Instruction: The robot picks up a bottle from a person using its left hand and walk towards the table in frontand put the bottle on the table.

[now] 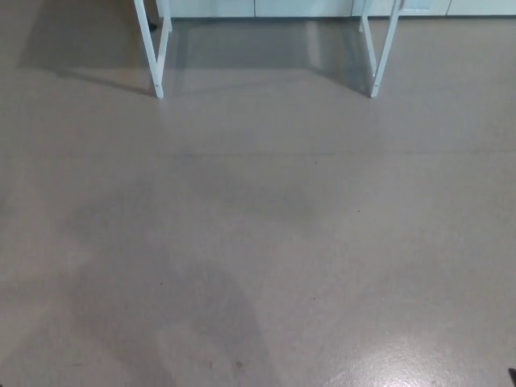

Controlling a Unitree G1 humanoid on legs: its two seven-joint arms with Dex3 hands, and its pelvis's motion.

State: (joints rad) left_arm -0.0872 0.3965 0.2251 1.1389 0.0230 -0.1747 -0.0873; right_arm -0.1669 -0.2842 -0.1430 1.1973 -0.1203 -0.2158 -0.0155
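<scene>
Grey floor [258,282] w/ shadows, white table legs [159,81] beyond

We find no text, label, brand, number or sign to read here. The white table legs [150,50] are plain and unmarked, and the grey floor [258,242] in front of the table legs shows only soft shadows and a few small specks, none of which forms a letter or a digit.
</scene>
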